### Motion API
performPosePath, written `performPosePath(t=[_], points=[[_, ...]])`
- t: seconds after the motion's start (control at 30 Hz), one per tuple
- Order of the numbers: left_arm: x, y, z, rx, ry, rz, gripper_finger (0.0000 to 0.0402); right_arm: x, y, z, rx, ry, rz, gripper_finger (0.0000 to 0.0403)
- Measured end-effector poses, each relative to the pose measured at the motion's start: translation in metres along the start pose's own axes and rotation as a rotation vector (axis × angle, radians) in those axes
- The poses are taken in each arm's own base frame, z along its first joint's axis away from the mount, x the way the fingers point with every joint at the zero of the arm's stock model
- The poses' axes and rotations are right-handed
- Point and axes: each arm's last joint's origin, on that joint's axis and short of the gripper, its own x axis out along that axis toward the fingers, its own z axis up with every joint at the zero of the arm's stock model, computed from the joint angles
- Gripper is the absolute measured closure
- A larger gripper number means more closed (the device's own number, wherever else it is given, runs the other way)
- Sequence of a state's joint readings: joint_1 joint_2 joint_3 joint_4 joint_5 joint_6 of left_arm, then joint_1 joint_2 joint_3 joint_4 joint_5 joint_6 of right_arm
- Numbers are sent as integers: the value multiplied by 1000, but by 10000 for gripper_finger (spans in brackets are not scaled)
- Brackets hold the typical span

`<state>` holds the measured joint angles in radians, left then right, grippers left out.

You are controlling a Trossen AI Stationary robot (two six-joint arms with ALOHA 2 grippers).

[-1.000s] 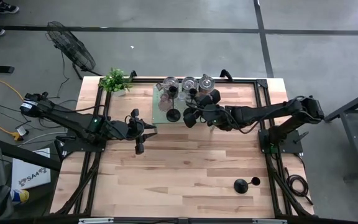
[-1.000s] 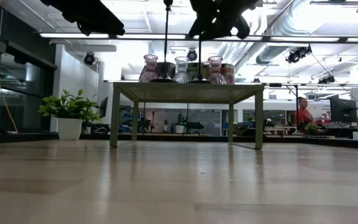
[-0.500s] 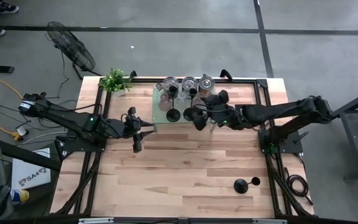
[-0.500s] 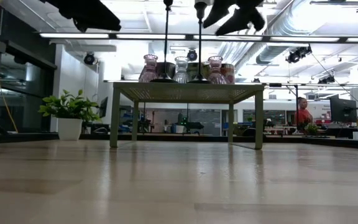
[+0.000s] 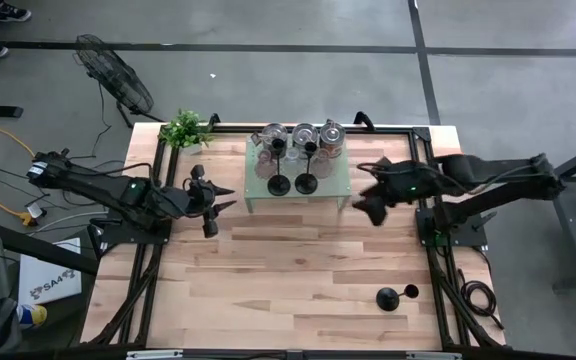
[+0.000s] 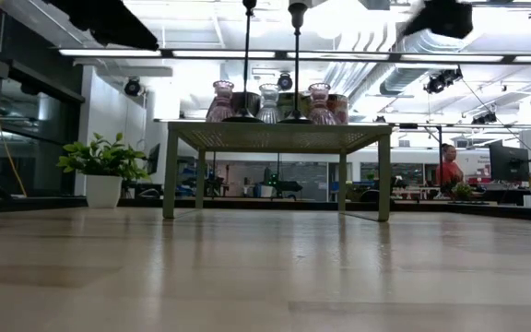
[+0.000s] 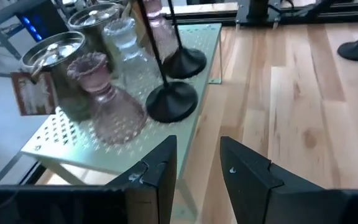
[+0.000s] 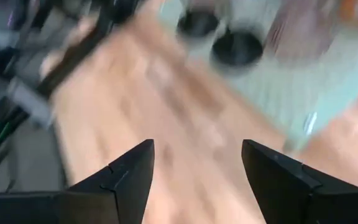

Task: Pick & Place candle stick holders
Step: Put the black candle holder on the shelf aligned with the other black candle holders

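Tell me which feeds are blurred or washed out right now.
Right wrist view: heavy motion smear, holder bases only dark blobs. Low view: ceiling lights blow out the top, arms show as silhouettes. Left wrist view: sharp on the small stand. High view: evenly lit.

Two dark jointed arms with black cabling and small green lights, each ending in a gripper, left (image 7: 197,171) and right (image 8: 197,171), of two angular black fingers (image 7: 250,168).
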<state>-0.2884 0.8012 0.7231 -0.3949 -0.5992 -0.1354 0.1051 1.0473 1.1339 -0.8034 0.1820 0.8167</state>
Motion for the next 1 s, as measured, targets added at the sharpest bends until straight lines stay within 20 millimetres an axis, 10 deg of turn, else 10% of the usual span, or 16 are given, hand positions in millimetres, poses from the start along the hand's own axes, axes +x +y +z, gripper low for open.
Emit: performPosePath(t=[0.4,0.67,1.0], points=[[-3,2,-2,15,9,6,284,-38,-26,-50,-10,719,14,169],[-3,2,-2,16,13,-13,284,-41,-28,-55,593,791,-244,169],[-3,2,-4,30,34,-12,284,-34,-16,-63,758,956,-309,169]])
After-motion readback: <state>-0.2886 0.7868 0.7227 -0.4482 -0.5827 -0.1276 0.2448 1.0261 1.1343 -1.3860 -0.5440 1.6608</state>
